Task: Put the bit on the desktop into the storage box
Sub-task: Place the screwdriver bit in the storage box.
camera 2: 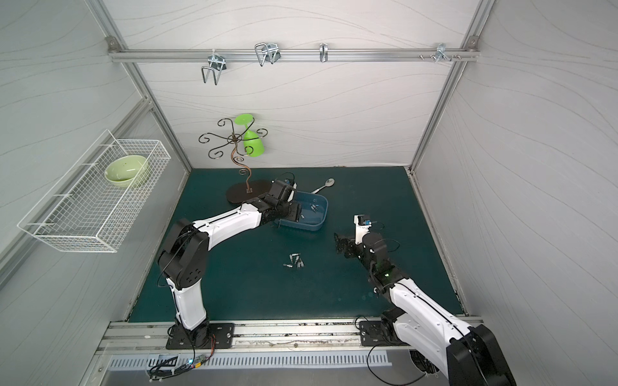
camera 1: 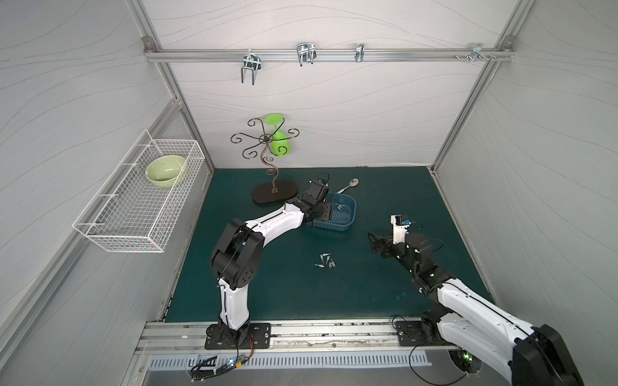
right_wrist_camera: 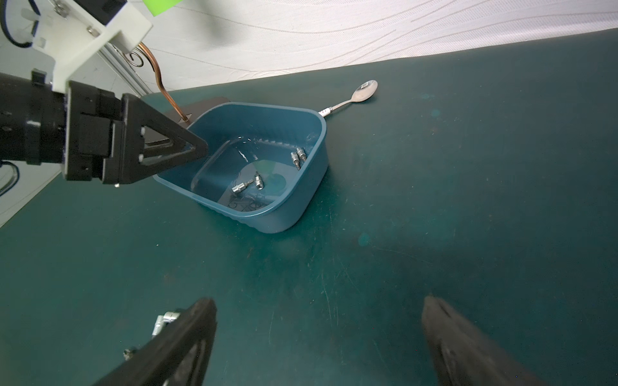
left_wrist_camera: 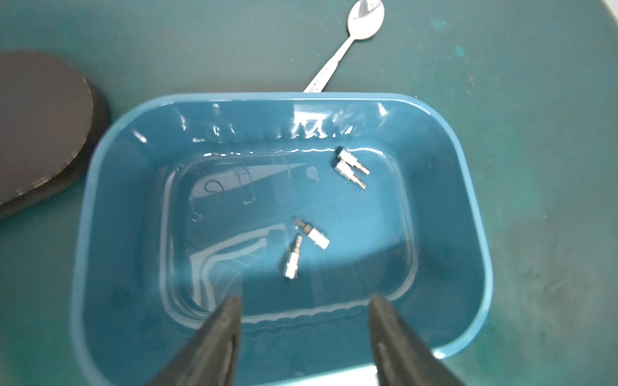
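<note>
In both top views the left gripper (camera 1: 329, 214) hangs over the end of the storage box (camera 1: 351, 214) nearest its own arm. A cluster of loose bits (camera 1: 326, 261) lies on the counter (camera 1: 284, 294), well apart from the box and between the two arms. The right gripper (camera 1: 373, 244) hovers low near that cluster.

In the left wrist view the left gripper's jaws stand partly apart with nothing between them. Four boxed bits (left_wrist_camera: 317, 237) lie on the box floor in two pairs. A spoon (left_wrist_camera: 354, 33) lies just beyond the far rim, and a dark stand base (left_wrist_camera: 40, 127) sits beside the box. The drop looks finished, so the arm should rise straight up, clear of the rim, before swinging away. Otherwise a finger could catch the wall and drag the box.

In the right wrist view the right gripper is spread wide and empty, with a few bits showing just beside a finger (right_wrist_camera: 187, 334). For the next pick, centre on a single bit at the cluster's edge and close across its thicker end. Close gently so the neighbouring bits stay put.
</note>
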{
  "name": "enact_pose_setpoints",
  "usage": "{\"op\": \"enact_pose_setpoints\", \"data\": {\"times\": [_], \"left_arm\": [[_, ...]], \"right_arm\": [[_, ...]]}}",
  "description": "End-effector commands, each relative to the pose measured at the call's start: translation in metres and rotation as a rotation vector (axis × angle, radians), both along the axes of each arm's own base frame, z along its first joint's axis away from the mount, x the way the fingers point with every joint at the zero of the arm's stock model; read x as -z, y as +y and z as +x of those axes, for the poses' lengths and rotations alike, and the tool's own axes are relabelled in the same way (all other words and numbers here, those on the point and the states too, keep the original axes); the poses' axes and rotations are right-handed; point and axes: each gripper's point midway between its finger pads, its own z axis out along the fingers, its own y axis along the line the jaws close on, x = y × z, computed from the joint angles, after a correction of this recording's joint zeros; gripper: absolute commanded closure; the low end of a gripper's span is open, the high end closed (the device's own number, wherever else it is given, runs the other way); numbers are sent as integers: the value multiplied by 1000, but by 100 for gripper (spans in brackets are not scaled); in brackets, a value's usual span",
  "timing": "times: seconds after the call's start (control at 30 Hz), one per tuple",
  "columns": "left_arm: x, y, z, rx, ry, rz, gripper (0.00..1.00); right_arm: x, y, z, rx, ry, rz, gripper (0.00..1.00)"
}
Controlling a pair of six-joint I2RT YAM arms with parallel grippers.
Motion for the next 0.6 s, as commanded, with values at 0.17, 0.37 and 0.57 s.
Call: {"op": "enact_pose_setpoints", "data": {"times": [0.17,0.37,0.57], "left_arm": [[-43,23,-45,-28,-13,-86,27],[-25,41,-93,-42,67,-37,25],[-6,48,-129,-51,128,12,24]], "right_arm": [[-12,-1,3,14,-22,19,1],[-11,-12,6,88,-7,30,1],[-8,-13,9,106,20,21,1]]}}
